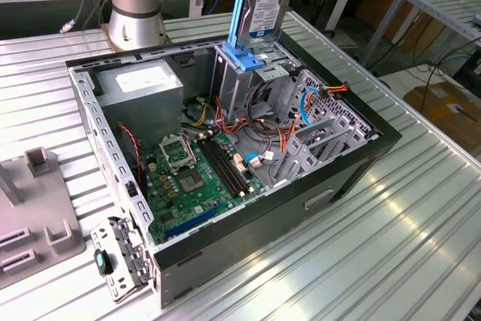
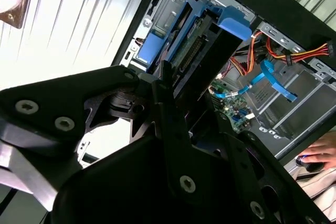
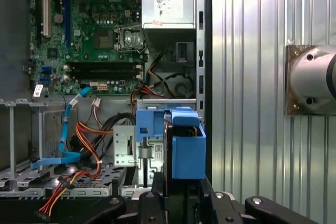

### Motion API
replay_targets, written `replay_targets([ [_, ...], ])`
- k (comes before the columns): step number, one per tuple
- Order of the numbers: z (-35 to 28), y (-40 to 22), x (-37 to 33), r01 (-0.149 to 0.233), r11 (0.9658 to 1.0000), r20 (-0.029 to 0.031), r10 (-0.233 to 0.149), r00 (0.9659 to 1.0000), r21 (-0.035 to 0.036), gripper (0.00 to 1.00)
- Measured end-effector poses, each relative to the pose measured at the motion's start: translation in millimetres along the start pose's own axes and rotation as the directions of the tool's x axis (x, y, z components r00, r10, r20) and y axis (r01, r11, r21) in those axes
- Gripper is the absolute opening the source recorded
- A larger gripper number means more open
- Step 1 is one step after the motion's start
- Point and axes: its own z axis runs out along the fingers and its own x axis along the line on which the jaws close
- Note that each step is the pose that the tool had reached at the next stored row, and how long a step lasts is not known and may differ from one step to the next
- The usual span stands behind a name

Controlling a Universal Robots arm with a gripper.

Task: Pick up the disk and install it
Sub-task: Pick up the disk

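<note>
The disk (image 1: 263,1), a grey metal drive in a bright blue carrier, stands upright over the open computer case (image 1: 353,163). Its lower end is at the top of the tall metal drive cage (image 1: 244,88), just above the cage's blue latch piece (image 1: 252,62). In the first wrist view the disk (image 3: 185,148) shows edge-on, with my gripper (image 3: 181,195) shut on it and a black finger on each side. In the second wrist view the disk (image 2: 205,61) runs from my black fingers (image 2: 168,103) down toward the cage.
Inside the case lie the green motherboard (image 1: 188,174), the grey power supply (image 1: 143,84) and orange and blue cables (image 1: 304,103) beside the cage. The arm's base (image 1: 135,5) stands behind the case. A grey fixture (image 1: 37,216) sits at the exterior view's left. A hand (image 2: 320,153) shows past the case.
</note>
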Motion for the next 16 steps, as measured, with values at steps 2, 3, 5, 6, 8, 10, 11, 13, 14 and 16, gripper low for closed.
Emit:
replay_targets([
  [2,0.0,-0.1,0.0,0.000,1.0000,0.0000,0.000,1.0000,0.0000,0.35],
  [3,0.0,-0.1,0.3,0.000,1.0000,0.0000,0.000,1.0000,0.0000,0.35],
  [5,-0.1,-0.1,1.4,0.000,1.0000,-0.0002,0.000,1.0000,0.0000,0.35],
  [6,0.0,-0.1,2.2,0.000,1.0000,-0.0001,0.000,1.0000,0.0000,0.35],
  [8,-0.1,-0.2,4.5,0.000,1.0000,-0.0001,0.000,1.0000,0.0000,0.35],
  [10,-0.1,-0.3,7.6,0.000,1.0000,0.0000,0.000,1.0000,0.0000,0.35],
  [11,0.0,-0.4,9.8,0.000,1.0000,0.0001,0.000,1.0000,0.0000,0.35],
  [13,-0.1,-0.5,12.8,0.000,1.0000,0.0000,0.000,1.0000,0.0000,0.35],
  [14,-0.1,-0.6,15.0,0.000,1.0000,0.0000,0.000,1.0000,0.0000,0.35],
  [16,-0.2,-0.9,19.2,0.000,1.0000,0.0000,0.000,1.0000,0.0000,0.35],
])
